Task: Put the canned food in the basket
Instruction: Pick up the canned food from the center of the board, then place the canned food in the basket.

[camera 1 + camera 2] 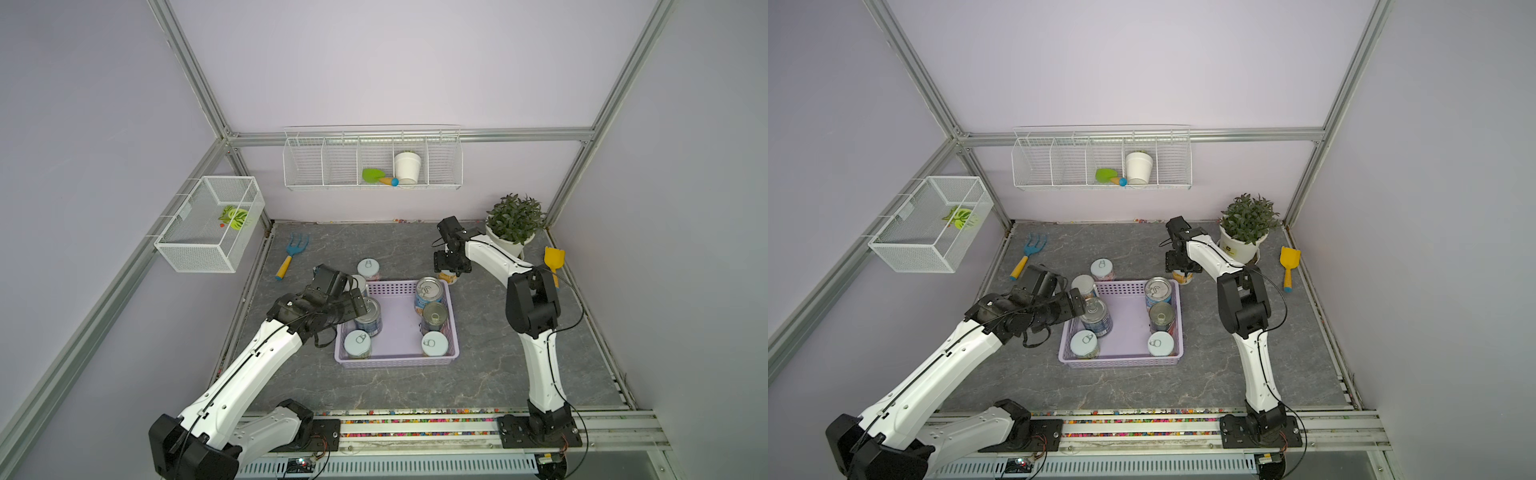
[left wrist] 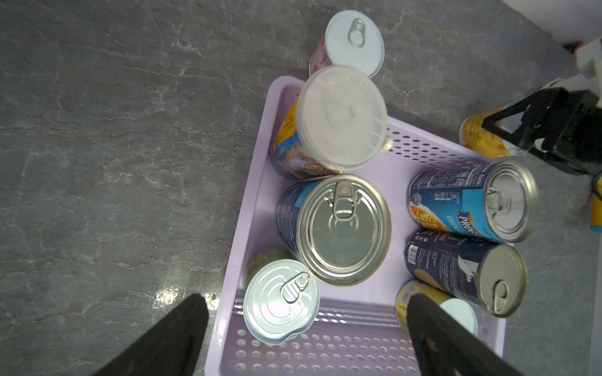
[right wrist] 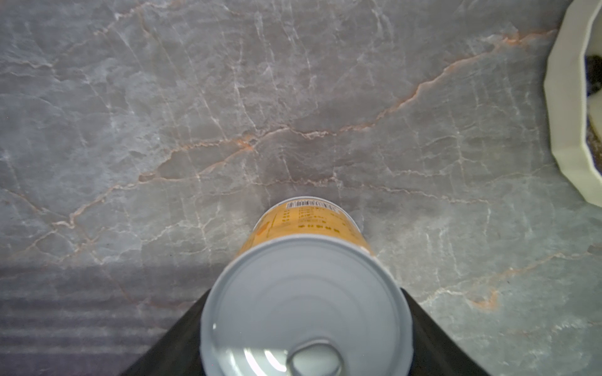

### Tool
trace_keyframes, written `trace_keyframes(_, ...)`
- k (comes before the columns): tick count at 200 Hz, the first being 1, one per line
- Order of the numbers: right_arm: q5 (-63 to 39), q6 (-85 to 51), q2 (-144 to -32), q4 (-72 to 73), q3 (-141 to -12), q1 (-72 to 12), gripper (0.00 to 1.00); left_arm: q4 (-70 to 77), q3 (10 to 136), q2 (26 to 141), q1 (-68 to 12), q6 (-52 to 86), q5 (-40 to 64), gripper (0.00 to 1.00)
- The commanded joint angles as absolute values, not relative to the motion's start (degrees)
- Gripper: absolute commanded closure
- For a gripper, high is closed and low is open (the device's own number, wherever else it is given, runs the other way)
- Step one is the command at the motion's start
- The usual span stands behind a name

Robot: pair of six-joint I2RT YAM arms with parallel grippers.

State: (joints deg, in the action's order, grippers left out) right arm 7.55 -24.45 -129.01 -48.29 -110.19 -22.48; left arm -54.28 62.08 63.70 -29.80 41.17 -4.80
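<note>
Your right gripper (image 3: 304, 291) straddles the yellow-labelled cylindrical tin (image 3: 306, 228) on the marbled tabletop.
Can't tell if it's clamped; your left gripper (image 2: 308, 299) gapes wide, empty, over the perforated lavender plastic basket (image 2: 325, 353) rim.

blue rake (image 1: 292, 254) | yellow scoop (image 1: 554, 256) | potted plant (image 1: 515, 220) | shelf flowerpot (image 1: 407, 166)

Count: eight cans (image 1: 1101, 268) (image 1: 1083, 286) (image 1: 1094, 309) (image 1: 1084, 343) (image 1: 1158, 290) (image 1: 1161, 318) (image 1: 1160, 344) (image 1: 1182, 277). One lavender basket (image 1: 1121, 363). Two white wire baskets (image 1: 913, 232) (image 1: 1059, 166). Two flowerpots (image 1: 1138, 166) (image 1: 1237, 250). Three toy garden tools (image 1: 1027, 249) (image 1: 1288, 262) (image 1: 1104, 175).
</note>
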Motion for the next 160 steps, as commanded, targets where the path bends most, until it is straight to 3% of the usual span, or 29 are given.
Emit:
trace_keyframes(1, 9.27, -25.15, -121.73, -49.42, -109.41, -22.24, 0.42, -56.51, 68.16, 66.12, -25.86, 38.10, -0.13, 0.00)
trace_keyframes(52, 8.83, -26.52, -107.85, -50.80, -105.15, -22.58, 0.49, -64.34, 86.79, 77.95, -20.67, 34.90, -2.14, 0.00)
trace_keyframes(101, 8.88, -24.77, -90.49, -47.99, -95.75, -28.11, 0.50, -71.60, 105.51, 93.76, -17.47, 35.05, -6.24, 0.00)
trace_keyframes(160, 16.51, -23.41, -78.32, -45.97, -87.26, -51.52, 0.52, -90.26, 145.74, 122.50, -16.44, 35.99, -7.47, 0.01)
